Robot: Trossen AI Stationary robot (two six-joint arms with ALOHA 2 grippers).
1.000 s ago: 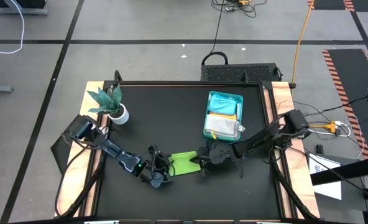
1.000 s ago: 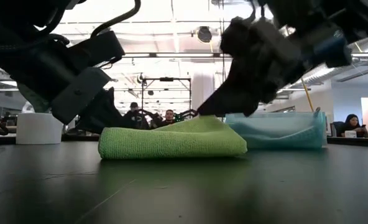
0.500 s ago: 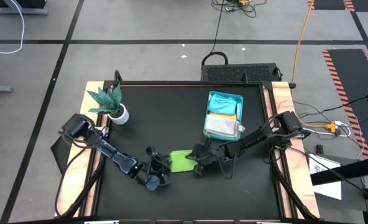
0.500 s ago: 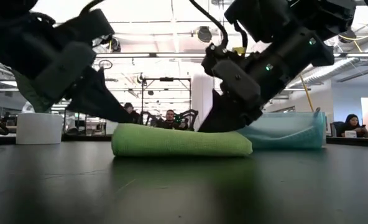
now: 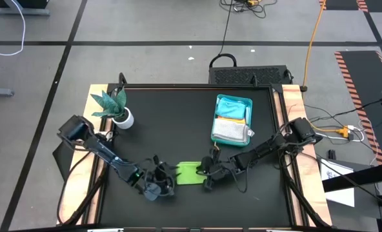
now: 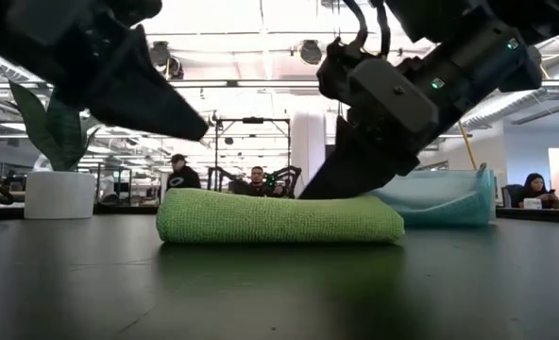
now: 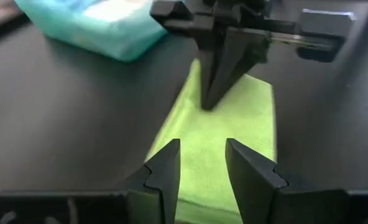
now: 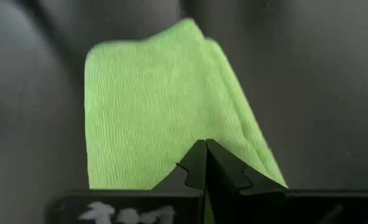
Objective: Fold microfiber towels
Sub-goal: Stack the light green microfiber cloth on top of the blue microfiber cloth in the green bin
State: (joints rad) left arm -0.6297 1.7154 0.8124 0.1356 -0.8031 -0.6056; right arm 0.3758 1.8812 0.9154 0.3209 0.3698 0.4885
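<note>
The lime green towel (image 5: pixel 190 173) lies folded into a flat oblong on the black table near its near edge; it also shows in the low view (image 6: pixel 279 217). My left gripper (image 7: pixel 202 168) is open and hangs just above the towel's left end, clear of it (image 6: pixel 190 118). My right gripper (image 8: pixel 206 165) is shut, with its tips on the towel's top toward the right end (image 6: pixel 331 184). The other towels, a turquoise one, an orange one and a white-grey one (image 5: pixel 230 132), lie in the teal tray (image 5: pixel 248 109). My right gripper presses its shut fingertips (image 7: pixel 207 99) down on the green towel's top layer (image 8: pixel 171 143), near its right end. The fingers come slanting down from the table's right side. The towel lies flat on the table under them.
The teal tray with folded towels stands at the table's far right, behind the green towel in the low view (image 6: pixel 440 196). A small plant in a white pot (image 5: pixel 119 111) stands at the far left. People sit in the room beyond the table.
My right gripper has gone down and laid the raised top layer flat, then drawn the folded towel a little toward the table's near edge. My left gripper has come off the towel's left end and risen above it.
</note>
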